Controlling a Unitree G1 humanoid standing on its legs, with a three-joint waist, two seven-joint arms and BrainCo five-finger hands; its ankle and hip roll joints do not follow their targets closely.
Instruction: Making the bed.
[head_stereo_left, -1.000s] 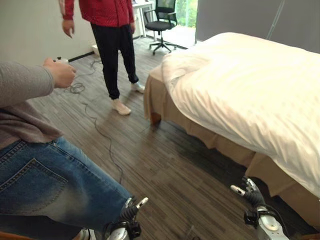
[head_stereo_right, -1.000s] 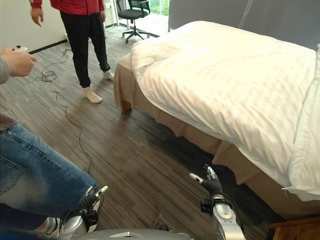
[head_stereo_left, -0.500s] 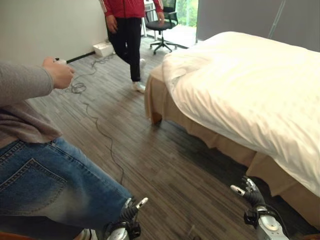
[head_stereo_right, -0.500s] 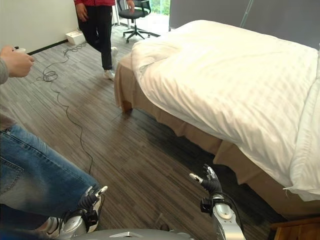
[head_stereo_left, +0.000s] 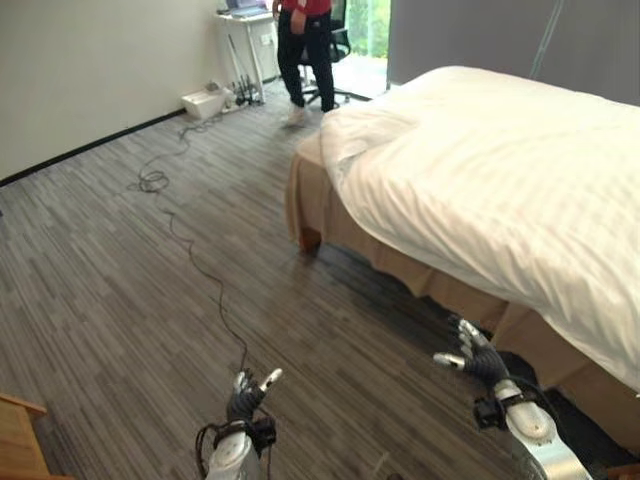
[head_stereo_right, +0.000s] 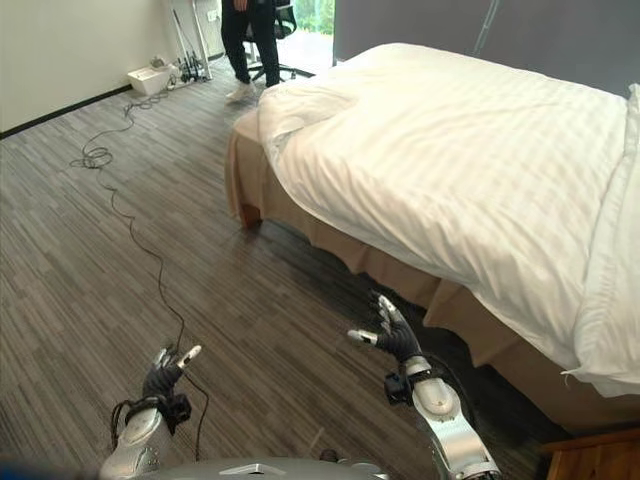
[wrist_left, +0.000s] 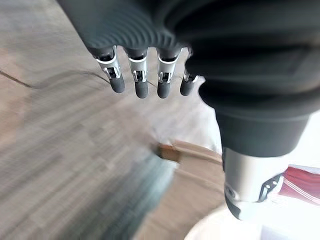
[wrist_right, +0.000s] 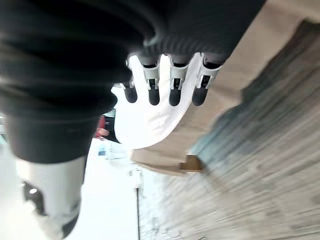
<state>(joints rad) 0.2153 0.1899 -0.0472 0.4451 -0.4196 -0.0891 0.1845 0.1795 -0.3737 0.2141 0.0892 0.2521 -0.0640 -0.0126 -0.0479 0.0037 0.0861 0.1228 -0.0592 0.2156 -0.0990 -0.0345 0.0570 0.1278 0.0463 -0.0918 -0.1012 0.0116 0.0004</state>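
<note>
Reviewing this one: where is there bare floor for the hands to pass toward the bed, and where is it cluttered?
Free: the wood floor between the open left hand, the open right hand and the bed skirt. The white duvet top is bare too. Crowded: a black cable trails across the floor on the left, and a person stands beyond the bed's far corner.

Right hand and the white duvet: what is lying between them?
Nothing lies between: the right hand hangs open over bare wood floor, short of the tan bed skirt below the white duvet, in both eye views.
</note>
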